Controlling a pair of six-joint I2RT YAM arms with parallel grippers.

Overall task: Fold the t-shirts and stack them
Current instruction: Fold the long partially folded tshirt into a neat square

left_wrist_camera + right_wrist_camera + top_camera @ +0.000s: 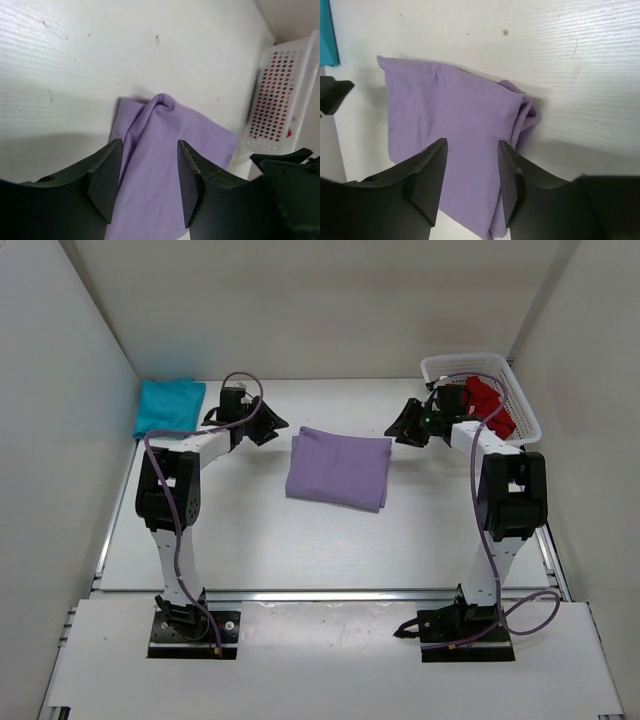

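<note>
Left hand (148, 150): fingers apart, holds nothing, hangs just beside left edge of lavender shirt (338, 468). Right hand (472, 150): fingers apart too, empty, near shirt's right edge. Lavender shirt folded into flat rectangle, middle of desk (250, 540). Teal shirt (168, 405) folded, far left corner. Red shirt (487, 405) crumpled inside basket (476, 359).

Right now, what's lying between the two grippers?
The folded purple shirt lies flat between the left gripper and the right gripper; nothing else is there. The top view shows it.
</note>
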